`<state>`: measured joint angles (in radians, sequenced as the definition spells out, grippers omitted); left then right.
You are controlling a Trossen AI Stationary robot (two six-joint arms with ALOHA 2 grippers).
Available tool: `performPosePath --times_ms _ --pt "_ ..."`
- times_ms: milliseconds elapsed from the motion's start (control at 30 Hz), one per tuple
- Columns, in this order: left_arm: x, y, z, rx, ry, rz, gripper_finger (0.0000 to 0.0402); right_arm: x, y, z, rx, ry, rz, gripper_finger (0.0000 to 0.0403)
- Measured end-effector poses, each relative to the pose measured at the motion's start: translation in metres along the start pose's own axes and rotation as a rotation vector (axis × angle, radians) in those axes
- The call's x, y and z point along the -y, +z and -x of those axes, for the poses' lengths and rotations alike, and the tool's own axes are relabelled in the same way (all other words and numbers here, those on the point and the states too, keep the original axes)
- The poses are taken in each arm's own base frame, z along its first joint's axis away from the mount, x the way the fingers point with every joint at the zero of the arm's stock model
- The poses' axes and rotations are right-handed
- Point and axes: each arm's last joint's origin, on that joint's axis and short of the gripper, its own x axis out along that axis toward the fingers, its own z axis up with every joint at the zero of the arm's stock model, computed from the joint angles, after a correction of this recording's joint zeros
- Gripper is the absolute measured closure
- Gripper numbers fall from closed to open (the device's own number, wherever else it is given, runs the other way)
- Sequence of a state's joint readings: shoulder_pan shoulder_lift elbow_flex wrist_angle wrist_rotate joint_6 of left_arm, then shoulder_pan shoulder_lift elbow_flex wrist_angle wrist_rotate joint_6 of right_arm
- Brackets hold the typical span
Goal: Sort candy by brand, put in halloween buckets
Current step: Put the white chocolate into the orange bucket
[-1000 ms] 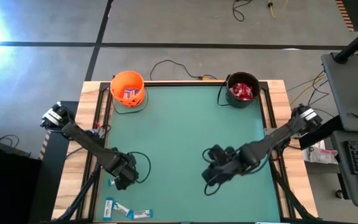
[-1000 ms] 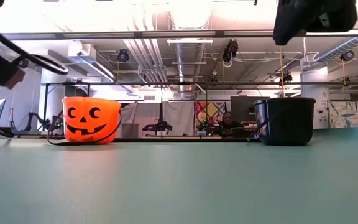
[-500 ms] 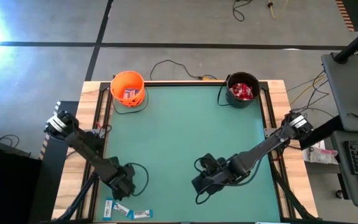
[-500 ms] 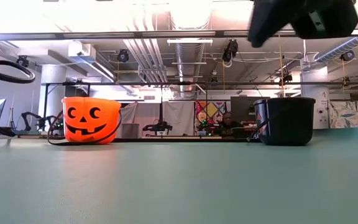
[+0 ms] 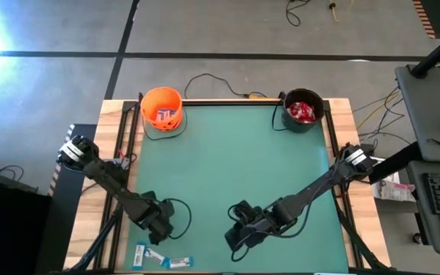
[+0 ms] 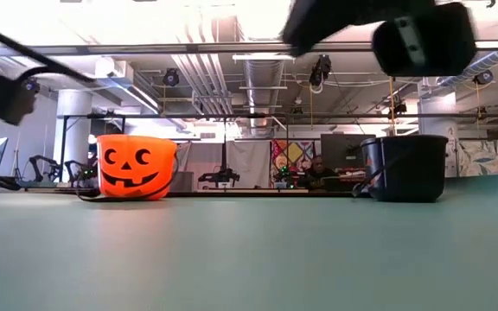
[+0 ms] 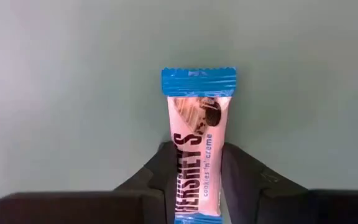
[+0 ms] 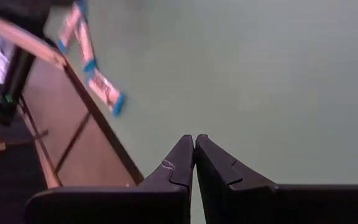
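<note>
Partly hidden, a blue-and-white bar sits gripped in the left tool; right tool closed, empty.

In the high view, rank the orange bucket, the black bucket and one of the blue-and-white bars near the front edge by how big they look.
1. Orange bucket and black bucket: they look about alike, so no ranking between them.
2. Blue-and-white bar by the table's front edge: clearly the smallest.

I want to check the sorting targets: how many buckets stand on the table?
2. The orange bucket stands at the far left corner of the table, the black bucket at the far right. No other shows.
</note>
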<state>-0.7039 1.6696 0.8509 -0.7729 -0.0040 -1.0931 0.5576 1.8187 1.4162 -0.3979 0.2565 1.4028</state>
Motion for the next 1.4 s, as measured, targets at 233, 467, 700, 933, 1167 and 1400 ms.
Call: performPosePath --times_ms 233,467,700,933,1167,1400 --pt "0.005 0.029 0.009 0.233 -0.018 0.0 0.0314 -0.002 -0.004 0.008 -0.054 0.011 0.014 0.0393" --pt "0.01 0.069 0.05 0.39 0.007 -0.064 0.0294 -0.015 0.001 0.024 -0.062 0.087 0.153 0.0393" --pt "-0.029 0.09 0.152 0.479 0.191 -0.212 0.0321 -0.041 0.011 0.068 -0.049 0.231 0.228 0.0393" --pt "-0.153 0.109 0.227 0.541 0.296 0.064 0.0313 -0.056 0.028 0.134 0.184 0.323 0.374 0.0393" --pt "-0.285 0.116 0.241 0.49 0.322 0.528 0.0311 -0.017 0.028 0.189 0.12 0.096 0.304 0.0393" --pt "-0.365 0.133 0.192 0.328 0.273 0.666 0.0311 0.03 0.037 0.22 0.155 -0.212 0.198 0.0393"
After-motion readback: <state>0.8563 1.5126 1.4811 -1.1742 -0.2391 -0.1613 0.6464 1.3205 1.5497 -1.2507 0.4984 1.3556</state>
